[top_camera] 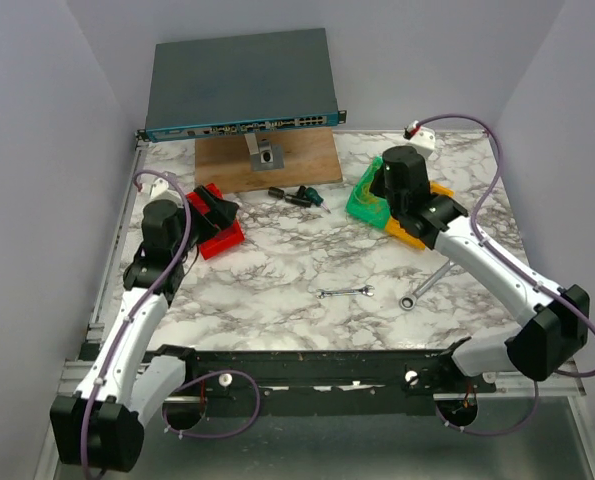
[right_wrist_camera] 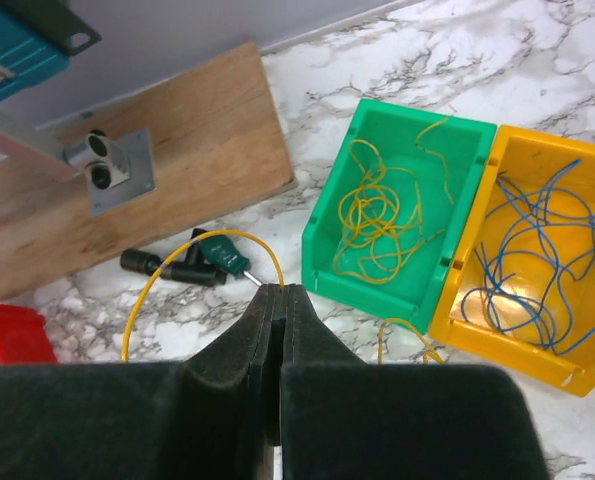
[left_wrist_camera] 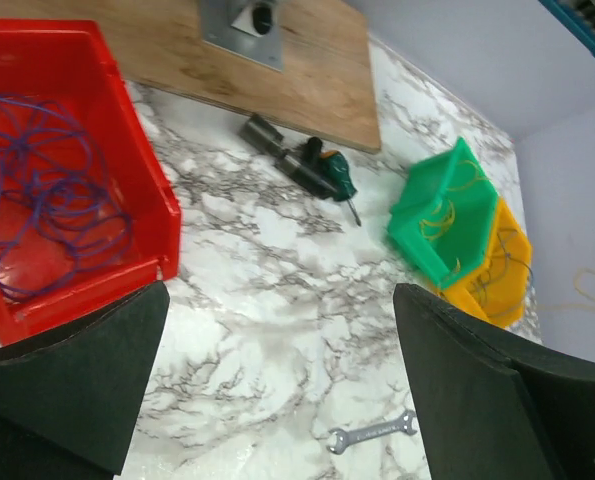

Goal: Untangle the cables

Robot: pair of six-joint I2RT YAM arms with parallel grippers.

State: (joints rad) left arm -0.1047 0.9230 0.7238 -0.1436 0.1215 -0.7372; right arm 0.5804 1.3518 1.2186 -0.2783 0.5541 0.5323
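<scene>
My right gripper is shut on a yellow cable. The cable arcs out to the left above the marble table, and another stretch of it shows beside the green bin. The green bin holds tangled yellow cables. The yellow bin next to it holds blue cables. My left gripper is open and empty over the red bin of purple cables. In the top view the right gripper is over the green bin.
A screwdriver and black sockets lie mid-table in front of a wooden board. Two wrenches lie nearer the front. A network switch stands at the back. A white camera mount sits on my right wrist.
</scene>
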